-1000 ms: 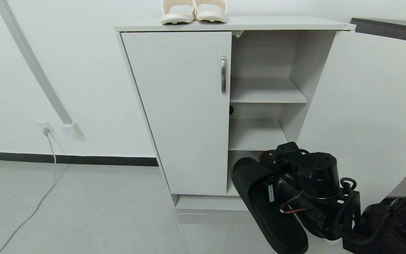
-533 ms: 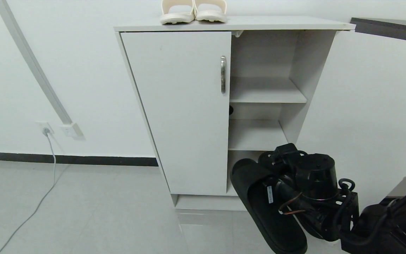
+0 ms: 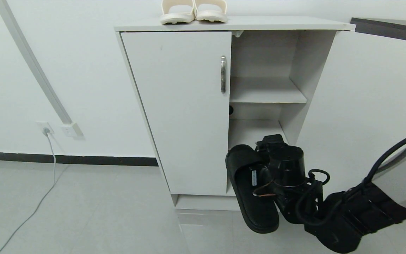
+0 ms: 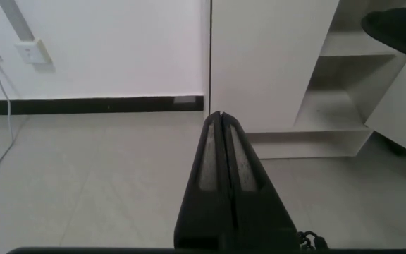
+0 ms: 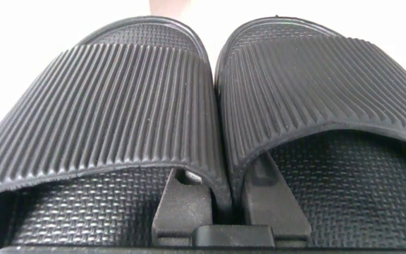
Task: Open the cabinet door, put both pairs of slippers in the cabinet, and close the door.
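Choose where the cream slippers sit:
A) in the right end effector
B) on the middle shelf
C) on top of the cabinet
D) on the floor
C: the cream slippers rest side by side on the cabinet top, while the right end effector grips the black slippers.

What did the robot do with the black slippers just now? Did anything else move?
The right gripper, shut on the black slippers, carried them level in toward the open cabinet. The cream slippers on top, the shut left door and the open right door stayed put.
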{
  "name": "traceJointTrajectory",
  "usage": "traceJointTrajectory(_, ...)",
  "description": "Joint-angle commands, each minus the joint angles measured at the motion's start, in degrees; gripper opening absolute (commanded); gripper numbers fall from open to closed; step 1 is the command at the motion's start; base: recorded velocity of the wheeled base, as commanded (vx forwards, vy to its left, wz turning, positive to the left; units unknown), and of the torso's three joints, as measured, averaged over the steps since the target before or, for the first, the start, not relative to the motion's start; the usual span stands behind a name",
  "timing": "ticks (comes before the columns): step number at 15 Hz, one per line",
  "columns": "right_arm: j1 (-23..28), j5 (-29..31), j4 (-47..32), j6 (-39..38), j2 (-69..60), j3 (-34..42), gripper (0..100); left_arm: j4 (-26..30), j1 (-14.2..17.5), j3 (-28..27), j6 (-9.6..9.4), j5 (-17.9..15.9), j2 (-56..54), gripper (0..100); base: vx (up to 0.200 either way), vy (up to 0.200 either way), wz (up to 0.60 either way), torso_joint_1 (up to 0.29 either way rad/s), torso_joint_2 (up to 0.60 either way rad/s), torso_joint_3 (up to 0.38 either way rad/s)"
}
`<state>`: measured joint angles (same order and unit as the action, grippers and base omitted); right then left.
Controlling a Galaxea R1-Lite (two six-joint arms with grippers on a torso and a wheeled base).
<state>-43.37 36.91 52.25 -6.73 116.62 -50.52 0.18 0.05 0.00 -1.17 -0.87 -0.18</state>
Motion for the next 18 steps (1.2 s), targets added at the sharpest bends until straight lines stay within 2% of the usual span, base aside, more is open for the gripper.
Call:
traceJointTrajectory(1, 0.0, 1.8, 0.0, -0.1, 4.3, -4.1, 0, 0.0, 0.0, 0.0, 0.03, 0.1, 0.2, 0, 0.000, 0.000, 0.00, 0.000, 0.00, 0.000)
traceJointTrajectory(2, 0.0, 4.5, 0.0, -1.9, 7.1, -8.1, 0, 0.0, 0.0, 0.0, 0.47, -0.1, 0.2, 0, 0.000, 0.000, 0.00, 0.000, 0.00, 0.000)
traceJointTrajectory(5, -0.1, 7.0, 0.0, -2.1, 8.5, -8.7, 0, 0.0, 0.0, 0.0, 0.38, -0.1, 0.2, 0, 0.000, 0.000, 0.00, 0.000, 0.00, 0.000)
traceJointTrajectory(13, 0.0, 7.2, 0.0, -2.1, 8.5, -8.4, 0, 0.0, 0.0, 0.0, 0.47, -0.1, 0.2, 0, 0.000, -0.200, 0.00, 0.004, 0.00, 0.004)
traceJointTrajectory(18, -3.2, 5.3, 0.4, -2.2, 10.2, -9.2, 0, 0.0, 0.0, 0.0, 0.47, -0.1, 0.2, 0, 0.000, 0.000, 0.00, 0.000, 0.00, 0.000)
